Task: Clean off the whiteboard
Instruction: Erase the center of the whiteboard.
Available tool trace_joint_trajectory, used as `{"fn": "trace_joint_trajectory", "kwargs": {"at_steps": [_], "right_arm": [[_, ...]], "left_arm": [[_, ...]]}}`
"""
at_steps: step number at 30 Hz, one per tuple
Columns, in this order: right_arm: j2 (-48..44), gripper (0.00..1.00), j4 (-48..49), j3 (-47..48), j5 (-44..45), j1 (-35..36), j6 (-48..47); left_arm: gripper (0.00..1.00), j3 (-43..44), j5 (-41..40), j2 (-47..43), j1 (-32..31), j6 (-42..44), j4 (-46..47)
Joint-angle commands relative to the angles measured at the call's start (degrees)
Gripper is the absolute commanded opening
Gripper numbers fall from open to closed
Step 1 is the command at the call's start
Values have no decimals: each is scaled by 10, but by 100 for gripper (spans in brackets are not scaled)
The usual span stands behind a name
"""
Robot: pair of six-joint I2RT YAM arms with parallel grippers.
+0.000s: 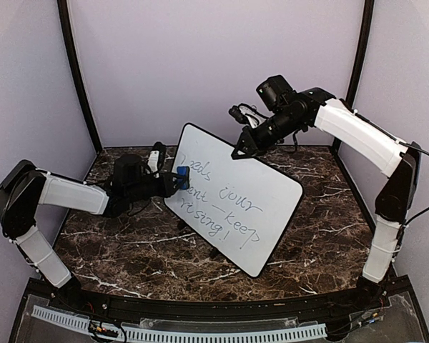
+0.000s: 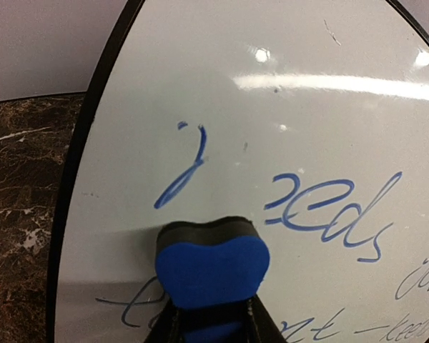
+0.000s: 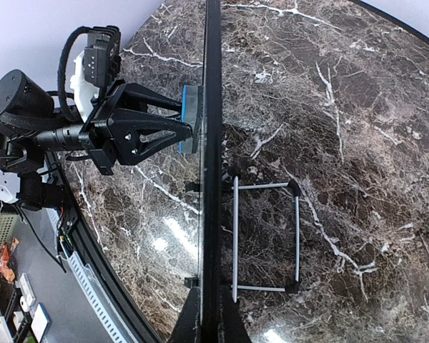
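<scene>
The whiteboard (image 1: 236, 196) stands tilted on a wire stand in the middle of the table, with blue handwritten words on it. My left gripper (image 1: 173, 179) is shut on the blue eraser block (image 1: 182, 176) and presses it against the board's left part. In the left wrist view the eraser (image 2: 211, 268) sits on the board (image 2: 286, 114) below a blue stroke. My right gripper (image 1: 240, 151) is shut on the board's top edge. The right wrist view shows the board edge-on (image 3: 212, 143) between my fingertips (image 3: 213, 325), with the eraser (image 3: 191, 118) touching it.
A grey wire stand (image 3: 264, 239) props the board from behind on the dark marble table (image 1: 129, 250). Purple walls close in the back and sides. A cable strip (image 1: 179, 330) runs along the near edge.
</scene>
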Motion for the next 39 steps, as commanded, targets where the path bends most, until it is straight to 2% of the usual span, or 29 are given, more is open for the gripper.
{"fn": "trace_joint_trajectory", "kwargs": {"at_steps": [1,7,14,17,23,30,34,39], "right_arm": [[-16,0,13,-3,-17,9,-16],[-15,0,14,-3,-17,9,-20],[-14,0,16,-4,-19,9,-19],[-14,0,16,-5,-18,9,-20],[-16,0,18,-6,-16,9,-21],[-14,0,19,-8,-16,9,-22],[-13,0,19,-8,-13,9,-21],[-13,0,19,-9,-12,9,-22]], "left_arm": [[0,-3,27,-1,14,-30,-6],[0,50,65,17,47,-60,-5],[0,119,80,35,60,-82,-54],[0,113,87,31,60,-96,-61],[0,40,88,8,59,-127,-57],[0,17,67,0,58,-134,-102],[0,35,69,8,58,-133,-102],[0,104,77,34,43,-127,-110]]}}
